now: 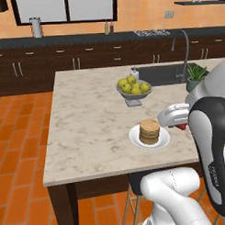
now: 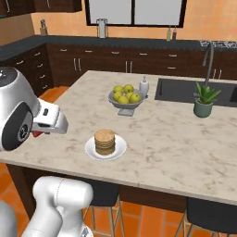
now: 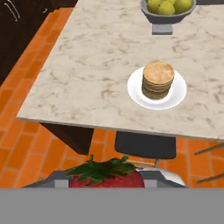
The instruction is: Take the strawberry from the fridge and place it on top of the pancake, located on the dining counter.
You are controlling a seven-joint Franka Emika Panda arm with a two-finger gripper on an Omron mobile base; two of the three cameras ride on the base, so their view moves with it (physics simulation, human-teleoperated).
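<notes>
The strawberry (image 3: 106, 176), red with green leaves, sits at the bottom of the hand view, with my gripper (image 3: 107, 181) shut on it. In the left base view a bit of red strawberry (image 1: 181, 126) shows under the hand, just right of the pancake (image 1: 149, 131) and its white plate (image 1: 135, 139). From the other side the gripper (image 2: 37, 134) hangs at the dining counter's (image 2: 171, 139) left edge, left of the pancake (image 2: 105, 141). The hand camera looks down on the pancake (image 3: 158, 78) from off the counter's near edge (image 3: 87, 111). The fridge is out of view.
A grey bowl of yellow-green fruit (image 1: 134, 88) stands behind the plate, with a white soap bottle (image 2: 144, 86), inset sink (image 2: 194, 90), faucet (image 1: 185, 52) and potted plant (image 2: 203, 99) further right. Dark stools (image 3: 144, 144) sit under the counter's near edge. Black-topped wall counters (image 1: 84, 40) run along the back.
</notes>
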